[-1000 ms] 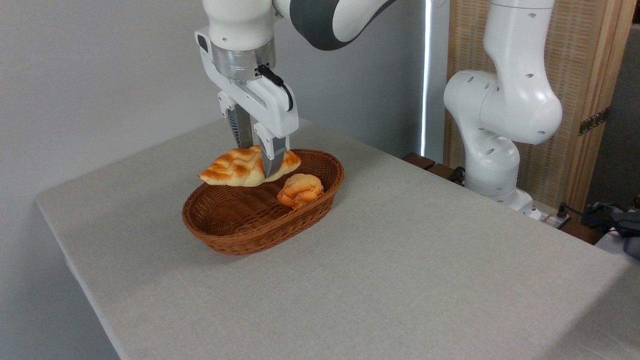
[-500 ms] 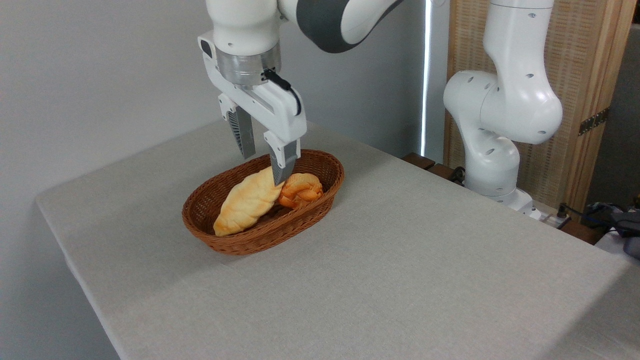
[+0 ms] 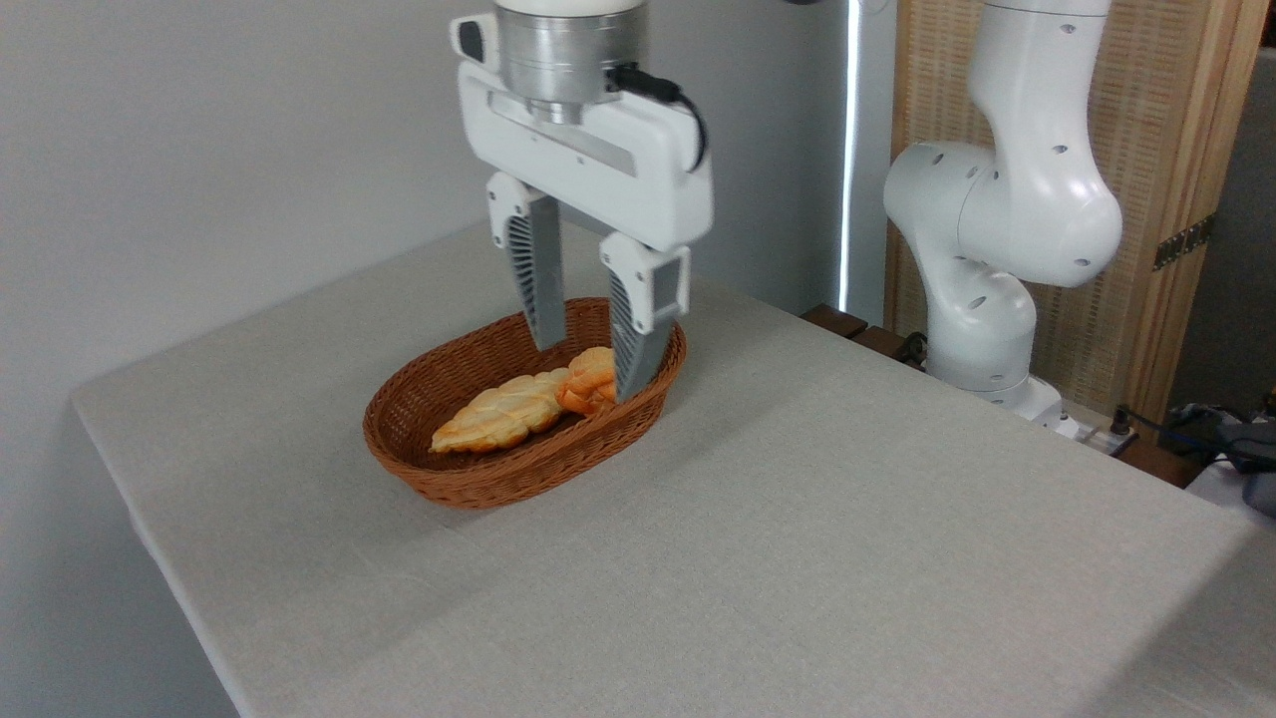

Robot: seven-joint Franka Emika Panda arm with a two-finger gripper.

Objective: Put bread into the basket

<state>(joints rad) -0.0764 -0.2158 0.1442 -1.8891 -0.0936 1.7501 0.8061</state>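
Camera view: bread [image 3: 500, 422] lies inside the basket [image 3: 454, 486] near the table's far-left edge, touching the smaller roll [image 3: 588, 380]. Gripper [image 3: 589, 361] above, fingers apart, empty. Placement looks done; only retreat left.

A robotics lab: a white Franka arm [image 3: 1007, 199] is bolted at the far right edge of a grey cloth-covered table [image 3: 797, 519], before a woven wooden panel and cables [image 3: 1176, 424].
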